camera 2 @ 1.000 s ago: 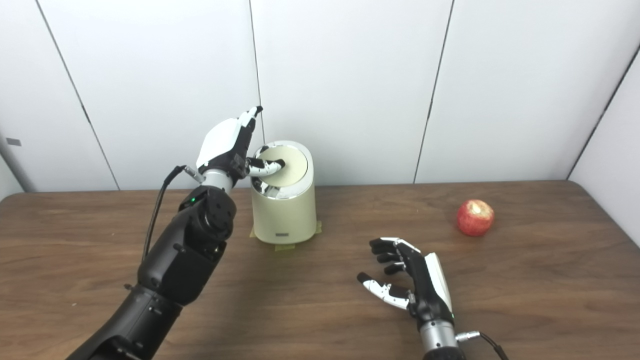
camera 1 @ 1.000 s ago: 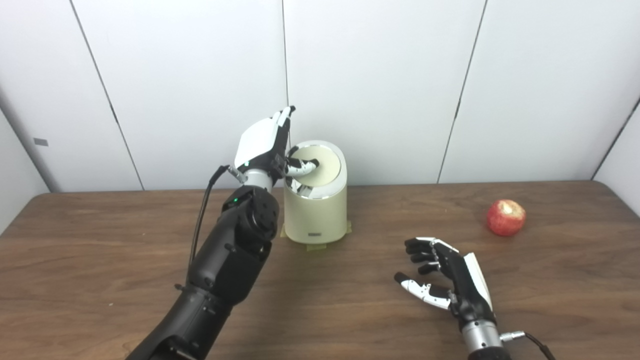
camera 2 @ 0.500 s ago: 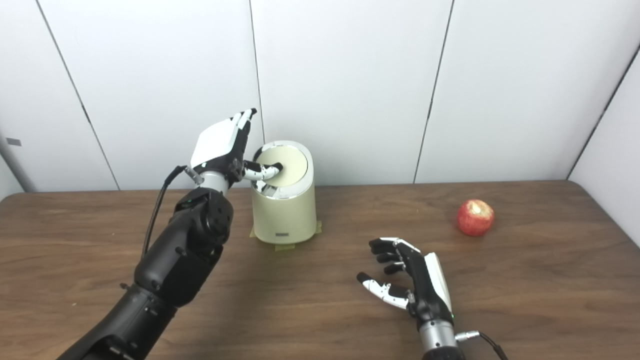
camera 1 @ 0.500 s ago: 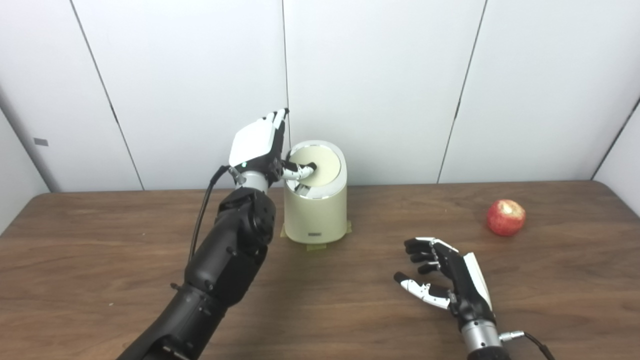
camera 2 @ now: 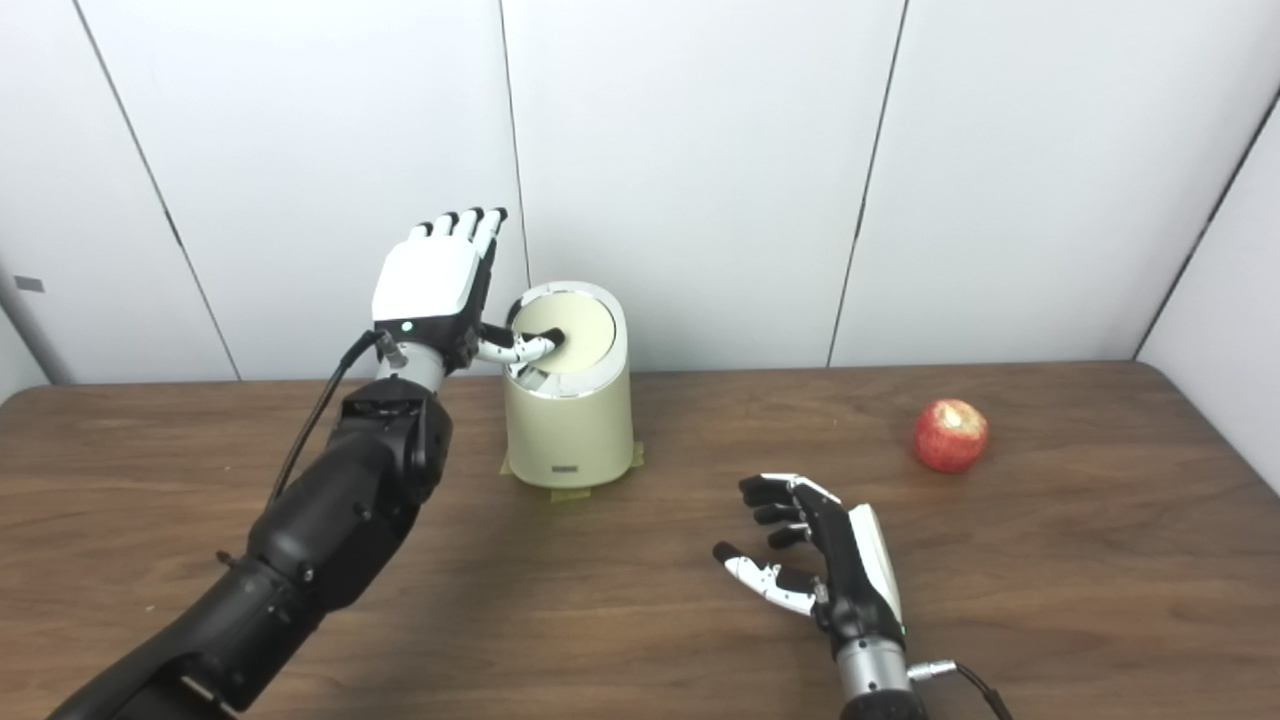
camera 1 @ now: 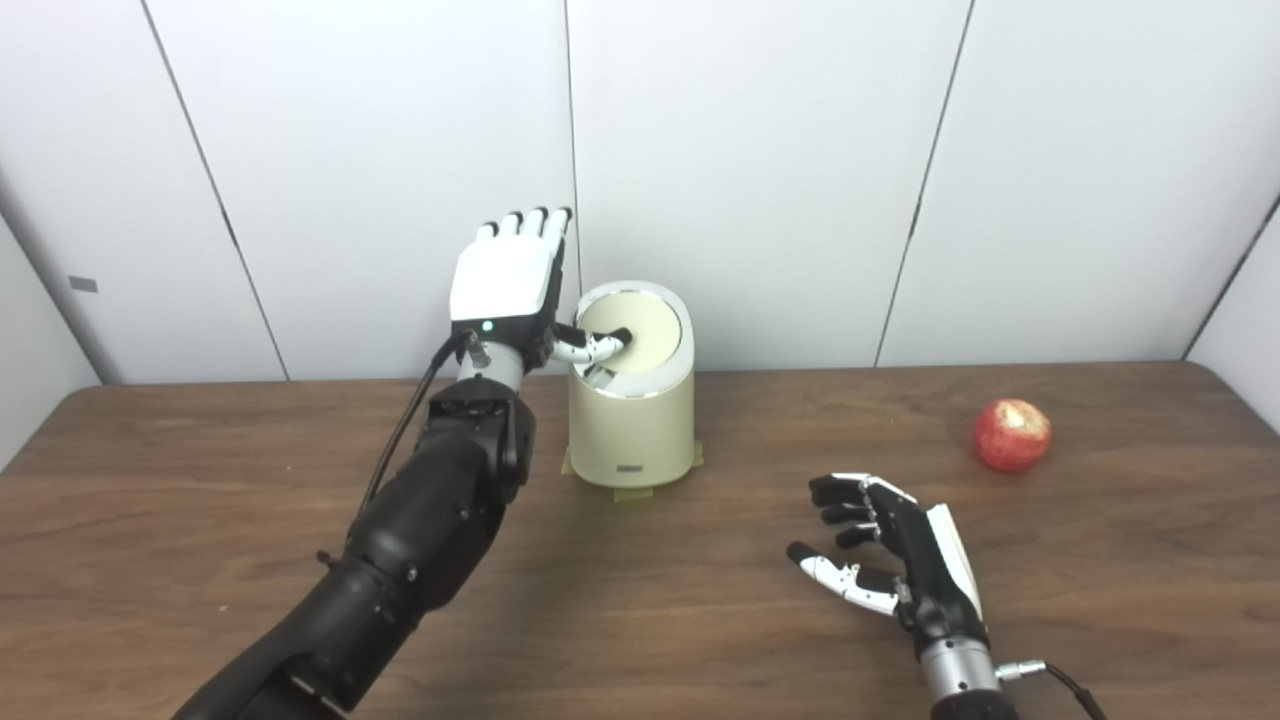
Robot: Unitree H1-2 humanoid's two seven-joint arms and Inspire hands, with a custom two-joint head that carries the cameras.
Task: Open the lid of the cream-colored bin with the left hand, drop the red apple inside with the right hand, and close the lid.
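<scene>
1. Beside the left hand (camera 1: pixel 505 280), raised with fingers spread and nothing gripped, a cream-colored bin (camera 1: pixel 631 400) is touched on its lid (camera 1: pixel 640 330) by the thumb.
2. Beyond the right hand (camera 1: pixel 900 560), held loosely open and empty, a red apple (camera 1: pixel 1012 435) is seen on the table (camera 1: pixel 200 500), well apart.

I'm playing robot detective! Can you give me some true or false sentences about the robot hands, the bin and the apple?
1. The apple is inside the bin. False: it lies on the table, off to the right.
2. The left robot hand has its thumb on the lid. True.
3. The right robot hand holds the apple. False: it is open, holding nothing.
4. The bin stands upright near the wall. True.
5. The lid is wide open. False: it still covers the bin's top.
</scene>
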